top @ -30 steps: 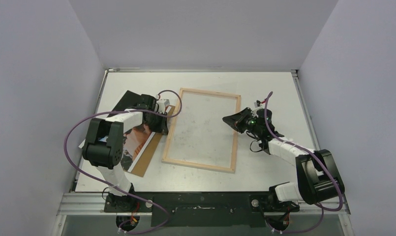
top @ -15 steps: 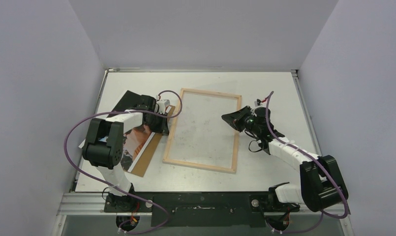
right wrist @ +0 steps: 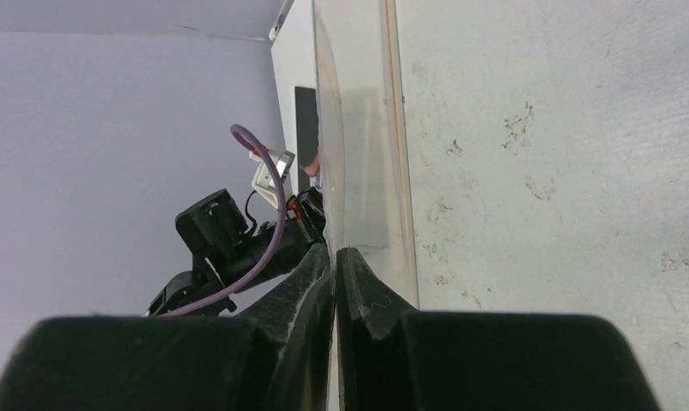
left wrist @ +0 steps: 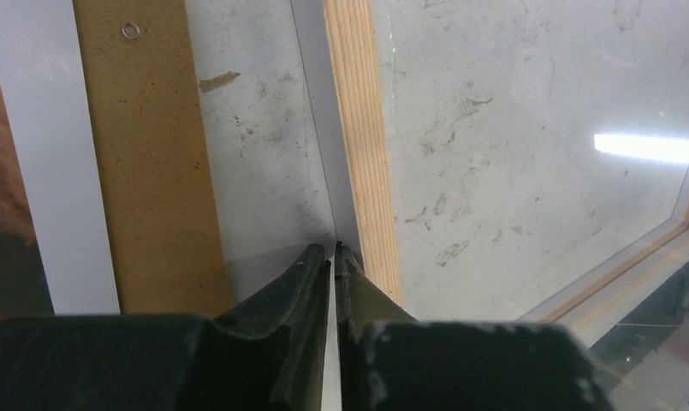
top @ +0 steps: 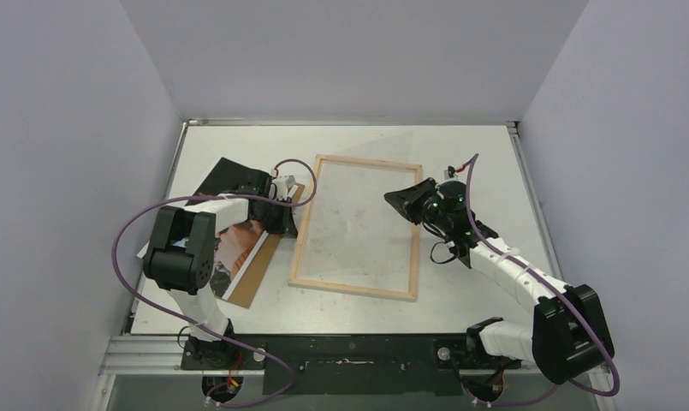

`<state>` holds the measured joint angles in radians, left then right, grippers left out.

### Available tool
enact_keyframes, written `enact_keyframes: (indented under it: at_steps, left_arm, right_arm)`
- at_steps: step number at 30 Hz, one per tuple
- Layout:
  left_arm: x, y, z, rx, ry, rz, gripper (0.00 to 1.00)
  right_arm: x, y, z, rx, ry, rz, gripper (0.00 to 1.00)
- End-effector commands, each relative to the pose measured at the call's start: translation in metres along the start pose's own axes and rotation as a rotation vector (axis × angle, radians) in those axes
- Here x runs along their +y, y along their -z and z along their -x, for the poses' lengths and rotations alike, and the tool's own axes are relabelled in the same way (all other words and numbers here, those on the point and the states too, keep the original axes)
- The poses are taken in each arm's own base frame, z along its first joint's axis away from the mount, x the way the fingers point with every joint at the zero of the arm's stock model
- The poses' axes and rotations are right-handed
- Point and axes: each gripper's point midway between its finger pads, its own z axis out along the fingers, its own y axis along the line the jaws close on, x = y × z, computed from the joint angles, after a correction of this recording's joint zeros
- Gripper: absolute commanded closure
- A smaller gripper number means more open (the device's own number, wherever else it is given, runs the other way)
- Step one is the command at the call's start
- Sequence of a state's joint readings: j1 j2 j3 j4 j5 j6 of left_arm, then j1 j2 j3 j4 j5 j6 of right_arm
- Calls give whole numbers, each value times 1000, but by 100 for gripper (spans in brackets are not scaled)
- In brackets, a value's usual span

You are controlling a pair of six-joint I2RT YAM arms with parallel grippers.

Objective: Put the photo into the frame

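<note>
The frame (top: pixel 354 289) of light wood lies in the middle of the table, and a clear pane (top: pixel 358 218) sits over it. The photo (top: pixel 238 248) lies to its left on a brown backing panel (top: pixel 257 278), partly under my left arm. My left gripper (top: pixel 282 223) is nearly shut on nothing, beside the frame's left slat (left wrist: pixel 362 145). My right gripper (top: pixel 395 199) is shut on the pane's right edge (right wrist: pixel 358 128), just inside the frame's right slat (right wrist: pixel 394 128). The photo's white border (left wrist: pixel 58 171) shows in the left wrist view.
The backing panel (left wrist: pixel 144 154) lies between the photo and the frame. Grey walls close in the table on the left, back and right. Purple cables loop over both arms.
The frame and pane have shifted a little to the right. My right gripper has risen slightly. The left gripper has followed at the left edge.
</note>
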<state>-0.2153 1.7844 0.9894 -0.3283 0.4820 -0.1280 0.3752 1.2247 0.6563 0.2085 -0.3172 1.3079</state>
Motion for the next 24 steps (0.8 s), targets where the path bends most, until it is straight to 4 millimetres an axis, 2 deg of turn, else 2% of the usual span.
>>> enact_keyframes:
  at_steps: [1,11,16,20,24]
  left_arm:
    - [-12,6,5,-34,7,-41,93]
    - [-10,8,3,-51,22,-33,95]
    - [-4,9,4,-57,39,-25,95]
    - [2,11,8,-68,67,-24,96]
    - [4,14,11,-84,80,-23,97]
  right_arm:
    - [53,10,21,-91,39,103,95]
    - [91,10,30,-113,160,142,95]
    - [116,7,20,-32,273,218,95]
    - [122,3,11,41,438,236,95]
    - [110,-1,12,63,505,202,95]
